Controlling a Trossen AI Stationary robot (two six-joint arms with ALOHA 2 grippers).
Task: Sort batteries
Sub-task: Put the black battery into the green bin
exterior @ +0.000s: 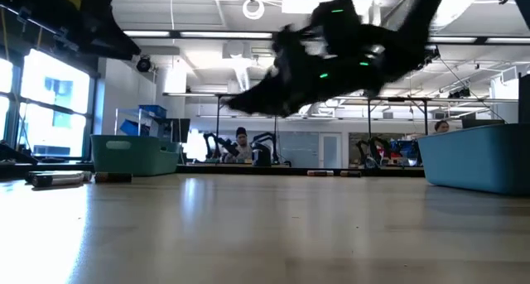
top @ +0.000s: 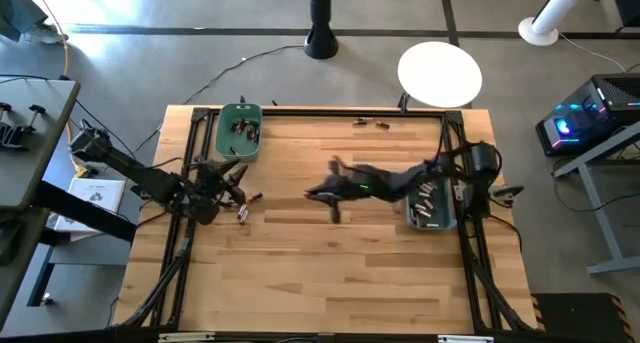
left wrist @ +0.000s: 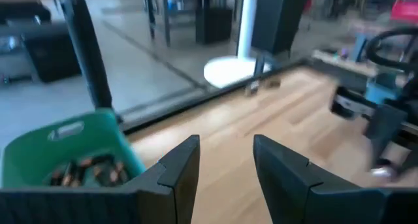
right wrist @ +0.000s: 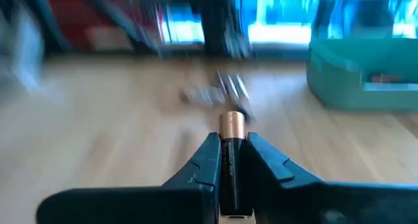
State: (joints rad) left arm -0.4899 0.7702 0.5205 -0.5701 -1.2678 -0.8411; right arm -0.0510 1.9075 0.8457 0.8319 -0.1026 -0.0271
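- Right hand (right wrist: 228,160) is seen clamped on a single copper-topped battery (right wrist: 231,136); the dark body is pinched between the two fingers and the copper end sticks out past the fingertips.
- In the high view this right hand (top: 322,193) is placed over the middle of the worktop (top: 330,273), blurred, just left of centre frame.
- Left hand (left wrist: 225,165) is seen with its fingers parted and nothing between them; in the high view it (top: 232,183) sits at the left side of the worktop.
- Loose batteries (top: 243,207) are noted on the wood just right of and below the left hand, at centre-left of the high view.
- A further pair of cells (top: 371,122) is noted near the top edge of the worktop, upper centre.
- Green bin (top: 239,131) is set at the upper left of the worktop; copper-and-dark batteries are seen inside it.
- Blue-grey bin (top: 434,205) is set at the right side, partly covered by the right arm; pale cells are visible within.
- In the low view, people are glimpsed far back in the room.
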